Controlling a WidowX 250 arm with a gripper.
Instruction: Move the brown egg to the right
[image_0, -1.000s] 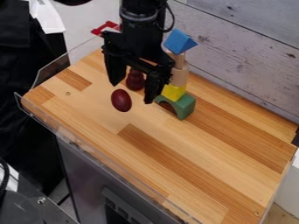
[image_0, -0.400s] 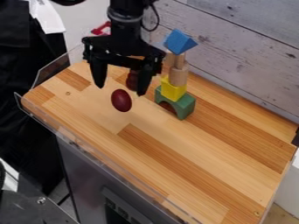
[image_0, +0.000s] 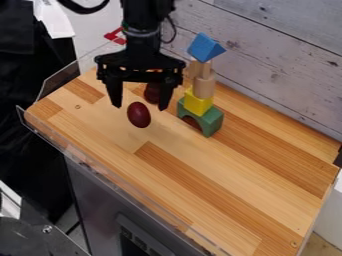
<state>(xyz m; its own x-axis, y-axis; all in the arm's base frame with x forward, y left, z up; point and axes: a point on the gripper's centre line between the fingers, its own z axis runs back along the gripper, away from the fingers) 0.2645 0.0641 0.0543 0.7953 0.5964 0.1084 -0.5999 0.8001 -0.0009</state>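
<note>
On the worktop, at the left part, lies the brown egg. The end effector hangs near it, fingers spread apart. Next comes a dark red thing, partly hidden; farther right stands a block tower.

The bench is brightly lit, with a pale sheen spread over its wood, soft shade held under the green arch, faint glints caught along the clear rim, and the black cloth sunk in near-darkness.
</note>
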